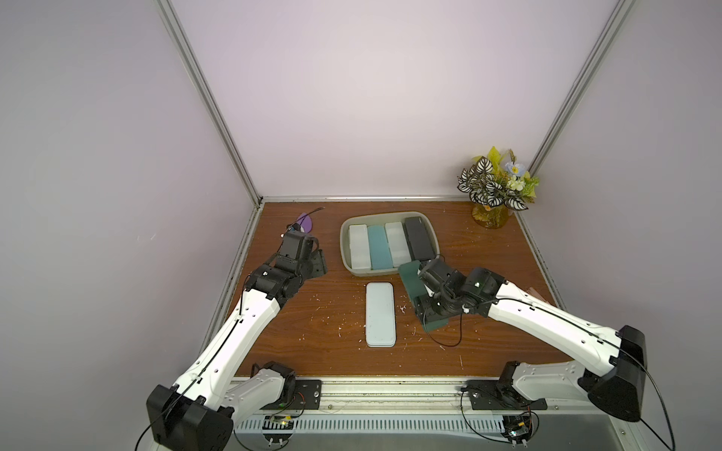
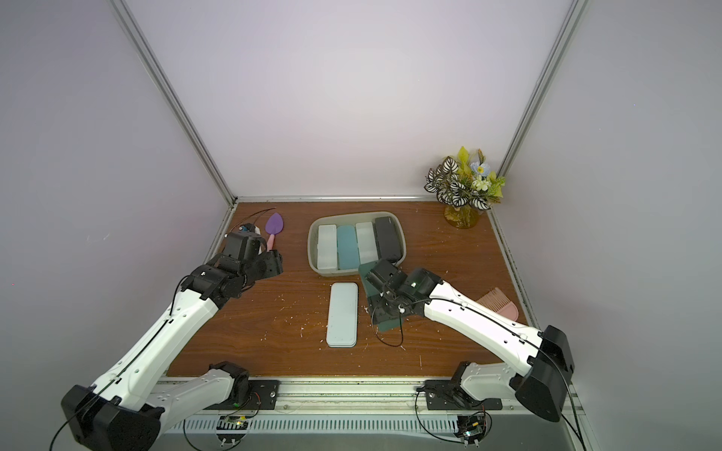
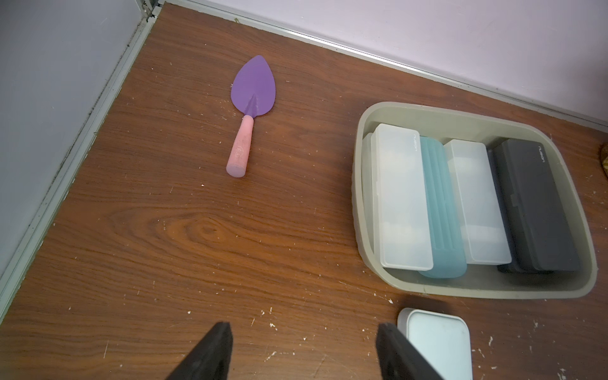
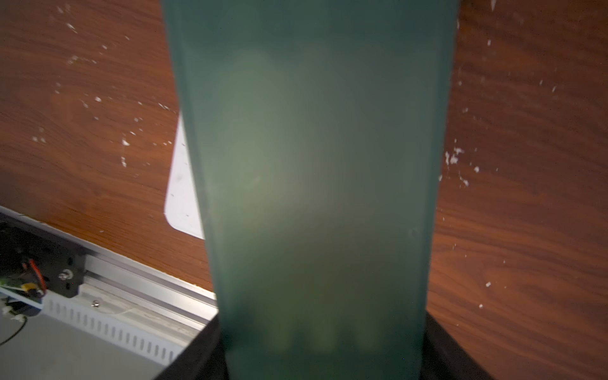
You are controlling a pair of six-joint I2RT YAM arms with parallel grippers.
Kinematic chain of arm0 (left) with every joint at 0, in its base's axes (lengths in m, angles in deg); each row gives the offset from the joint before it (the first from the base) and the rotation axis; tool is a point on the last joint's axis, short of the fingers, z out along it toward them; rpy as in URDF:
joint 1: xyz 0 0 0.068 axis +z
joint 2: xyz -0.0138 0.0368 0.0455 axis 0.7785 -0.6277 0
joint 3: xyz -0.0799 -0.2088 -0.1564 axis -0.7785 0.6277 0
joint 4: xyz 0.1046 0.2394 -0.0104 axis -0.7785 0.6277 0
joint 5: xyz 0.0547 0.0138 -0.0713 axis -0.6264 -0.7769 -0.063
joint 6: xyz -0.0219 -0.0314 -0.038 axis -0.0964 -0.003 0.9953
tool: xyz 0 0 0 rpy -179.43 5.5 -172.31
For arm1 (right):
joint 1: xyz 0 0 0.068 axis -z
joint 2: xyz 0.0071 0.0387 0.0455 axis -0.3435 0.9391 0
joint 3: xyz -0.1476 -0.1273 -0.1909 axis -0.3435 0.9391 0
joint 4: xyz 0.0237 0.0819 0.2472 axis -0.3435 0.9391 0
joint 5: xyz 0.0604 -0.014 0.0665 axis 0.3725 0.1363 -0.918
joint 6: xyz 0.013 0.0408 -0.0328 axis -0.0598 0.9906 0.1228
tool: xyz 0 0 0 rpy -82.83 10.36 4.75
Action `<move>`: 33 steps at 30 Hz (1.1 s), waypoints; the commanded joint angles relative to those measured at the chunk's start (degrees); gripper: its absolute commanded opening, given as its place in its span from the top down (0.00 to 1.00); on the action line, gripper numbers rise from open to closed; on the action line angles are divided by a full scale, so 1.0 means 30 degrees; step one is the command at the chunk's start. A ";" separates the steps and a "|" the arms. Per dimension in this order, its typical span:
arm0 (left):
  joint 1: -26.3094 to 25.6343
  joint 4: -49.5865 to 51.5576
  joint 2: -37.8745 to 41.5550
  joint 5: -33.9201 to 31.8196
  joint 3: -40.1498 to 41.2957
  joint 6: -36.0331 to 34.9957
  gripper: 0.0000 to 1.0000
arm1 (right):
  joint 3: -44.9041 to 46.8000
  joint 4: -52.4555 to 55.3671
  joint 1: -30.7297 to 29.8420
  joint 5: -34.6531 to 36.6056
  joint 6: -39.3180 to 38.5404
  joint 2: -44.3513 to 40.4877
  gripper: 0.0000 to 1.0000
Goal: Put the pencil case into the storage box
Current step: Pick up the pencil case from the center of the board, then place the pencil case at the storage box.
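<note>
A dark green pencil case (image 4: 316, 164) sits between the jaws of my right gripper (image 4: 320, 358), which is shut across its width. In both top views this case (image 1: 410, 279) (image 2: 386, 326) lies lengthwise just in front of the near right corner of the storage box (image 1: 344, 242) (image 2: 310, 242). The grey-green box (image 3: 357, 184) holds several cases side by side: white, teal, white, black. A pale blue case (image 1: 380, 314) (image 3: 437, 345) lies flat on the table in front of the box. My left gripper (image 3: 304, 329) (image 1: 319, 262) hovers open left of the box, holding nothing.
A purple trowel with a pink handle (image 3: 253, 98) (image 2: 273, 228) lies at the back left. A plant in an amber vase (image 1: 494, 191) stands in the back right corner. A pink comb (image 2: 500, 306) lies under the right arm. Walls close off three sides of the table.
</note>
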 commanded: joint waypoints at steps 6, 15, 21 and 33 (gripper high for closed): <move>0.0198 0.0165 0.0605 0.0054 0.0314 0.0143 0.30 | -0.7011 -0.1107 0.2784 0.1081 -0.2967 0.6319 0.40; 0.0220 0.0136 0.0730 0.0441 0.0435 0.0360 0.30 | -1.5339 0.0412 0.4812 0.1395 -0.4166 1.4014 0.41; 0.0220 0.0115 0.0587 0.0513 0.0348 0.0339 0.29 | -1.9886 0.1994 0.5277 0.1749 -0.4495 1.7819 0.40; 0.0219 0.0106 0.0320 0.0824 0.0295 0.0301 0.29 | -2.0574 0.1748 0.6026 0.1952 -0.4353 1.9601 0.40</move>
